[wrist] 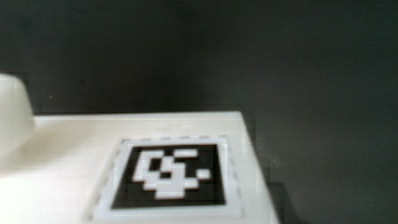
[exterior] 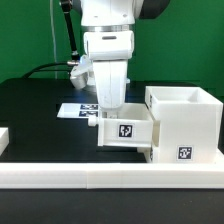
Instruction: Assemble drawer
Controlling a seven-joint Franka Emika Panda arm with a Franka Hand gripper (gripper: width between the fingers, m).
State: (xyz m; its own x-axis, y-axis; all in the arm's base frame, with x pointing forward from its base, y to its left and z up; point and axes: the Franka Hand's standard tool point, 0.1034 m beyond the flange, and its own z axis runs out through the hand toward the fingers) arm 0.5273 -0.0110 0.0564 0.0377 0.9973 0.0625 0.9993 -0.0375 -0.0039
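Note:
The drawer's tall hollow box shell [exterior: 183, 125] stands at the exterior view's right, with a tag on its front. One shallow tray [exterior: 126, 133], with a tag facing the camera, sits against the shell's side. My gripper [exterior: 110, 116] comes straight down onto the tray's top edge and looks shut on it, though the fingertips are hidden behind the tray. In the wrist view the tray's tagged white face [wrist: 169, 172] fills the near field, with black table beyond. The second tray is not in view.
The long low white rail [exterior: 100, 178] runs across the front. The marker board [exterior: 75, 110] lies flat on the black table behind the arm. A white piece [exterior: 3, 137] shows at the exterior view's left edge. Cables trail at the back left.

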